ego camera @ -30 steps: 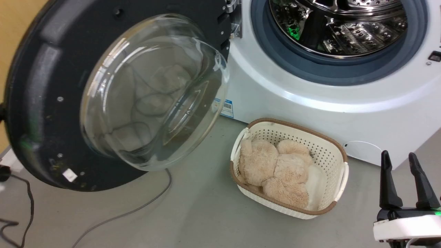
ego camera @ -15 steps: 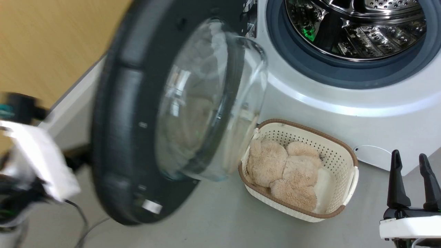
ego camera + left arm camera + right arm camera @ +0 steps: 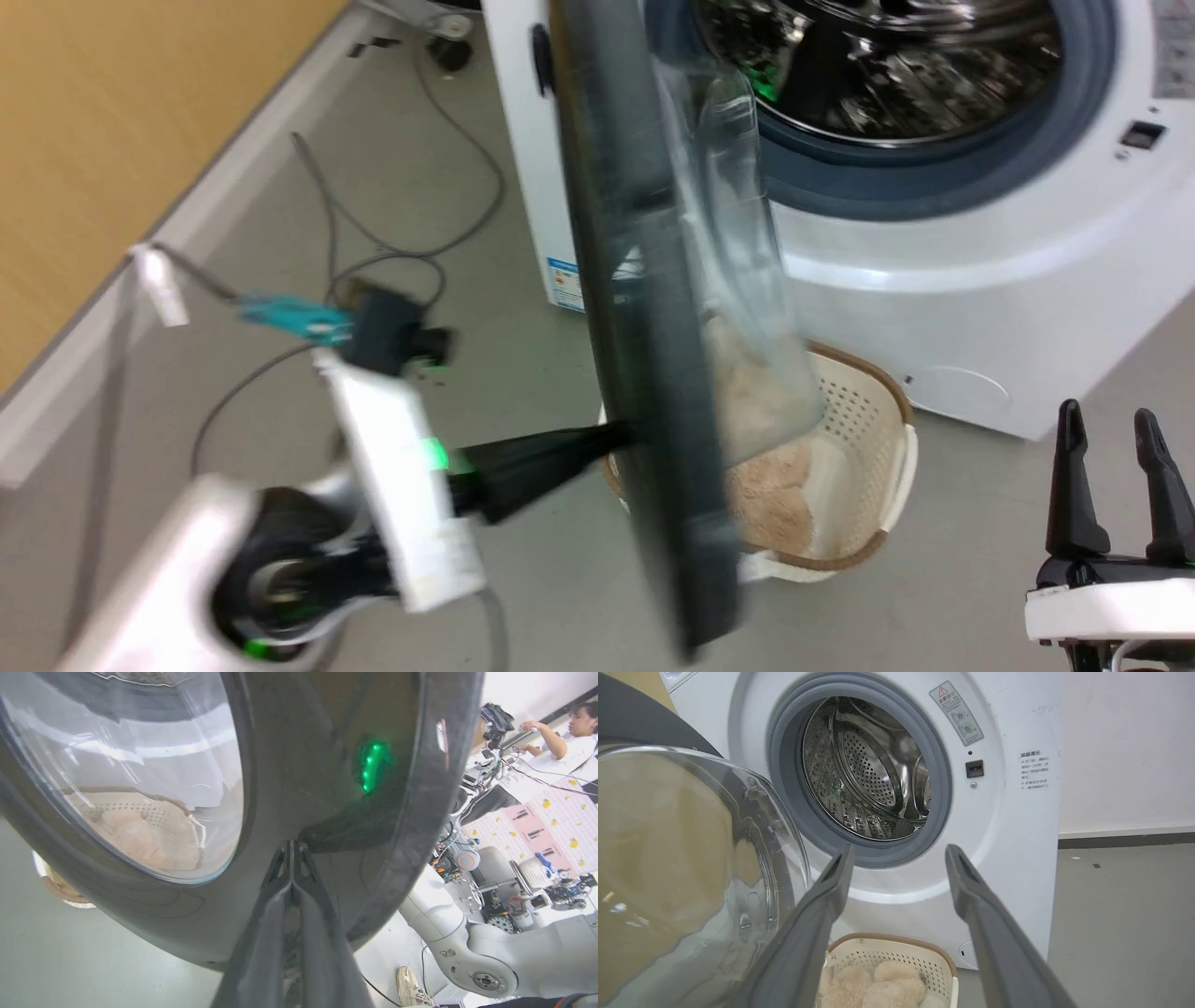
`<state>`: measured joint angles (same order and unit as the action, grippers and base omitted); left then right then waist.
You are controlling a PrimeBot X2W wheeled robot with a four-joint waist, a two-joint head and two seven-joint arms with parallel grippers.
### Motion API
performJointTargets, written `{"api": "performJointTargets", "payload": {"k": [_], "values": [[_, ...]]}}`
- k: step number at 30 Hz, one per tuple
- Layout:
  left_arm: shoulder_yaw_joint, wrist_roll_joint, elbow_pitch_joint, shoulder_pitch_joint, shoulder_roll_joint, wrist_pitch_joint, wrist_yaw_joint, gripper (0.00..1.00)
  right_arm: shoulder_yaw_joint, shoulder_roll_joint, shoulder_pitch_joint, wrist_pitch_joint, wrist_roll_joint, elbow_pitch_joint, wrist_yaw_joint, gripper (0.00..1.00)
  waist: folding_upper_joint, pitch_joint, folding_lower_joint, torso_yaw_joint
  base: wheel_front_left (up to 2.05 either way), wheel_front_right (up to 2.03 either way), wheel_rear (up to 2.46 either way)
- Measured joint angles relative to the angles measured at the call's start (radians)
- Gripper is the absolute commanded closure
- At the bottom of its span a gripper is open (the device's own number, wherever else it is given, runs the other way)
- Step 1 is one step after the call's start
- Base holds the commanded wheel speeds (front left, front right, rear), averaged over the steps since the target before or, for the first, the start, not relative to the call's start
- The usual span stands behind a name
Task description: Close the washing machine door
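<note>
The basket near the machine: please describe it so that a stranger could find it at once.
Start at the big white washing machine with its open steel drum. On the grey floor before it stands a cream perforated basket with a brown rim. Only it holds beige fluffy plush.

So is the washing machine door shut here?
Open: the washing machine door stands edge-on in the head view, the drum uncovered, the left end effector against its outer face.

Grey floor [image 3: 971, 560]: washing machine [image 3: 934, 308], cream basket [image 3: 864, 420], loose cables [image 3: 497, 187].
</note>
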<state>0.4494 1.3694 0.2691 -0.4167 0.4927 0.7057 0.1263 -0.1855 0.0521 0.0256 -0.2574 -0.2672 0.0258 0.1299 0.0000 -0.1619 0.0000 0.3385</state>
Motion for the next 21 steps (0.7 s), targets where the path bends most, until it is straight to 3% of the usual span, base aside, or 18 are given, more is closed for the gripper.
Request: {"api": "performJointTargets", "payload": {"k": [5,12,21], "values": [[0.126,-0.040,-0.068,-0.064,-0.100,-0.099,0.000,1.00,0.011,0.000,0.025,0.000,0.003,0.001,0.000,0.00,0.0000,-0.017,0.0000,-0.052,0.00,0.00,0.00],[0.270,-0.107,-0.255,-0.122,-0.204,-0.352,0.000,1.00,0.030,-0.002,0.056,0.000,0.005,0.001,0.000,0.00,0.0000,-0.040,0.0000,-0.162,0.00,0.00,0.00],[0.336,-0.079,-0.512,-0.252,-0.265,-0.651,0.000,1.00,0.031,-0.002,0.081,0.000,0.005,0.001,0.000,0.00,0.0000,-0.075,0.0000,-0.328,0.00,0.00,0.00]]}}
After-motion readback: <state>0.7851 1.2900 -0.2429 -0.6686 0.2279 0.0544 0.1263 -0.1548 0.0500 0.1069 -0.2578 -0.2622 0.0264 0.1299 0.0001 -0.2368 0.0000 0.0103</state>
